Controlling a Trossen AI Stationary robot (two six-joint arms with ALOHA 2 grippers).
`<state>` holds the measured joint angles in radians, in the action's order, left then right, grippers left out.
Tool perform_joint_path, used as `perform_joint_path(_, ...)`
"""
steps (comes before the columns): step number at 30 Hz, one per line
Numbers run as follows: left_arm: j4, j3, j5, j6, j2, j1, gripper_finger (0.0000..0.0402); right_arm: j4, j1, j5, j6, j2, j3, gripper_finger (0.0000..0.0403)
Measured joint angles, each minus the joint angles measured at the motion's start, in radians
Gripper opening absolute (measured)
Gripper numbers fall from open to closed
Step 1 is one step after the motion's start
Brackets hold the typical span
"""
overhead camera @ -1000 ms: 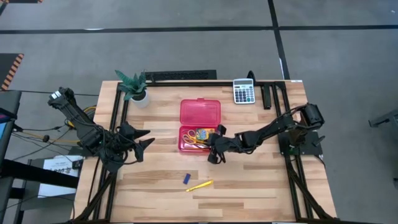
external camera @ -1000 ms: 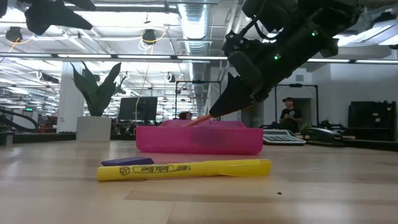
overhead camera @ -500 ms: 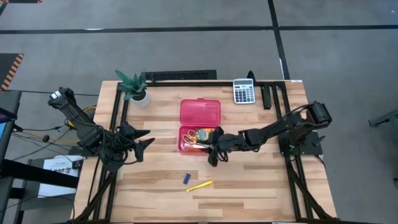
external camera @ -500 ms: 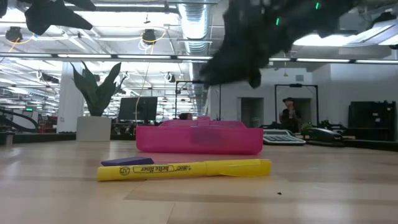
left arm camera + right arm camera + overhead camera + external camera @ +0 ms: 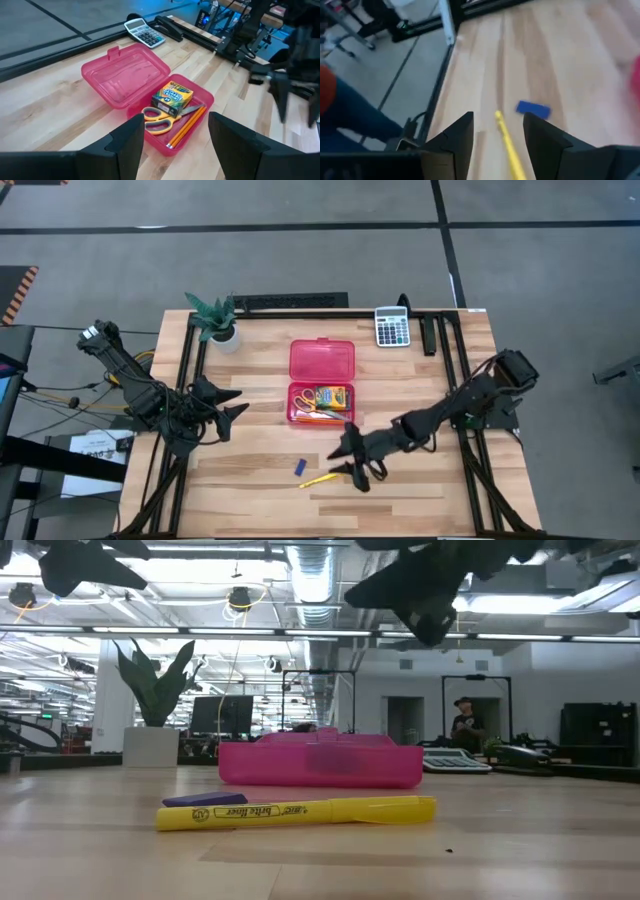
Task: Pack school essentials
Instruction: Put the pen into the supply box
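An open pink pencil case (image 5: 321, 385) lies mid-table; its tray holds the yellow-handled scissors (image 5: 159, 120), two orange pencils (image 5: 187, 126) and the green-and-yellow crayon box (image 5: 172, 97). The yellow pen-like stick (image 5: 321, 479) and the small blue eraser (image 5: 300, 467) lie on the wood nearer the near edge. My right gripper (image 5: 350, 463) hovers open just right of the stick, above the table; its wrist view shows the stick (image 5: 509, 143) and eraser (image 5: 533, 108) ahead. My left gripper (image 5: 232, 402) waits open left of the case.
A grey calculator (image 5: 392, 326) sits at the far edge, with a small potted green plant (image 5: 215, 320) at the far left corner. Black frame rails (image 5: 195, 350) run along the table's sides. A person (image 5: 465, 724) stands in the room beyond.
My right gripper has left the pencil case, where it held an orange pencil over the tray a second ago, and swung toward the near edge to hover beside the yellow stick. It has risen clear of the tray and now shows empty. The left arm has kept still.
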<state>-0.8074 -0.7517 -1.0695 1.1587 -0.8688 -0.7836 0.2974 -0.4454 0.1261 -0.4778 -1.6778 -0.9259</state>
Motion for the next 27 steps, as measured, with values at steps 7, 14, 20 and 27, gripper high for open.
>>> perform_joint_path(7, -0.012, 0.000, -0.001, 0.008, 0.000, 0.000, 0.0208, 0.059, -0.053, 0.011, 0.086, -0.124, 0.003, 0.0185)
perform_joint_path(14, -0.015, 0.000, 0.000, 0.010, 0.000, 0.000, 0.0208, 0.191, -0.045, 0.013, 0.114, -0.248, 0.003, 0.0232)
perform_joint_path(20, -0.015, 0.000, -0.001, 0.013, 0.000, 0.000, 0.0208, 0.215, -0.034, 0.011, 0.173, -0.318, 0.003, 0.0264)
perform_joint_path(27, -0.027, 0.000, -0.002, 0.023, 0.000, 0.000, 0.0208, 0.284, -0.051, 0.030, 0.180, -0.412, 0.000, 0.0265)
